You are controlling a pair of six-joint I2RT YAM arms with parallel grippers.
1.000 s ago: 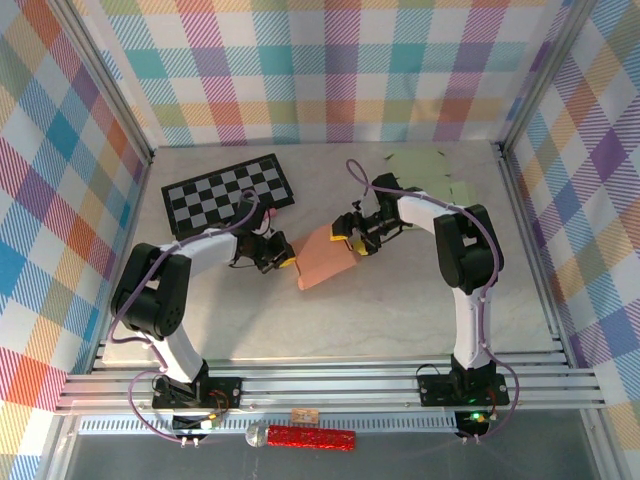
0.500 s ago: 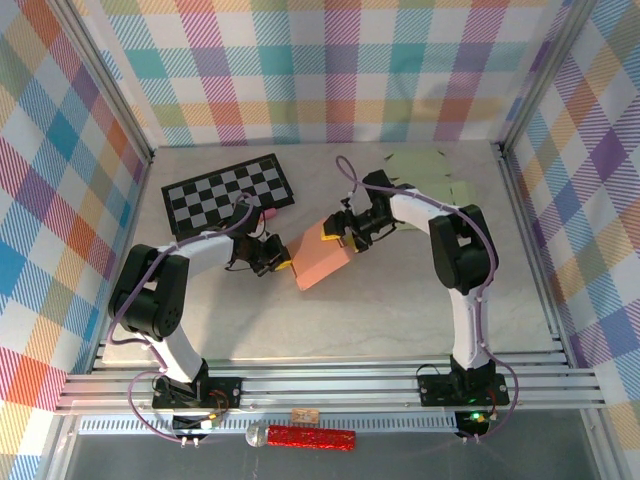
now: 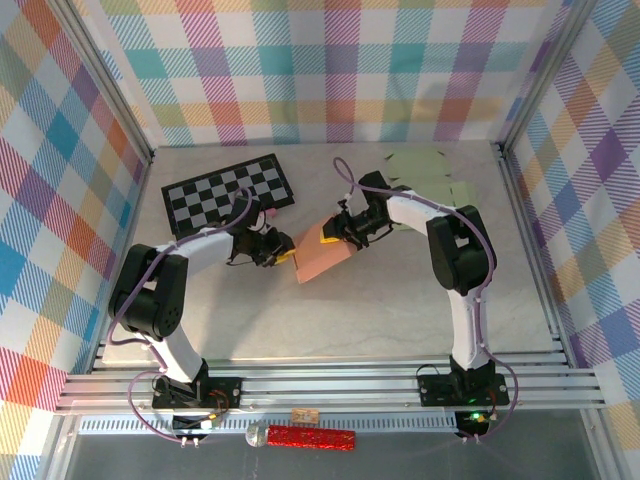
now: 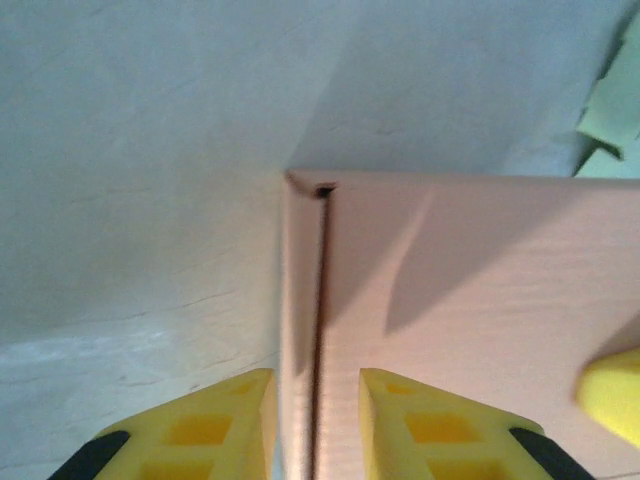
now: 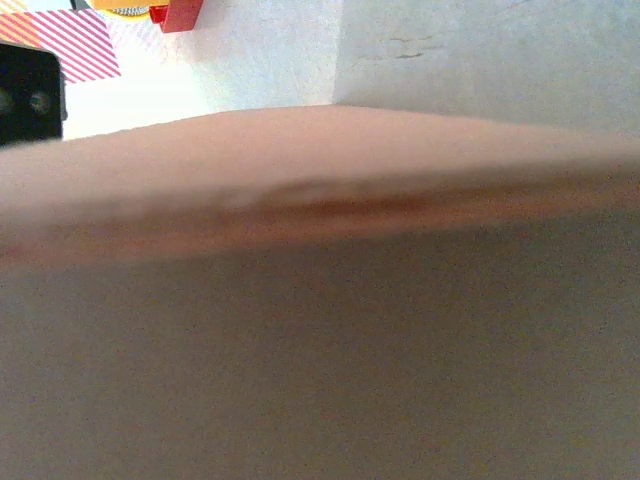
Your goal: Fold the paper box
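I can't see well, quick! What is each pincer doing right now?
Left pincer: open, straddling an edge of the paper box.
Right pincer: at the box, half open.

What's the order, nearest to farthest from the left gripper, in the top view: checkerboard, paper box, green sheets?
1. The paper box, just right of the left gripper.
2. The checkerboard, back left of it.
3. The green sheets, far back right.
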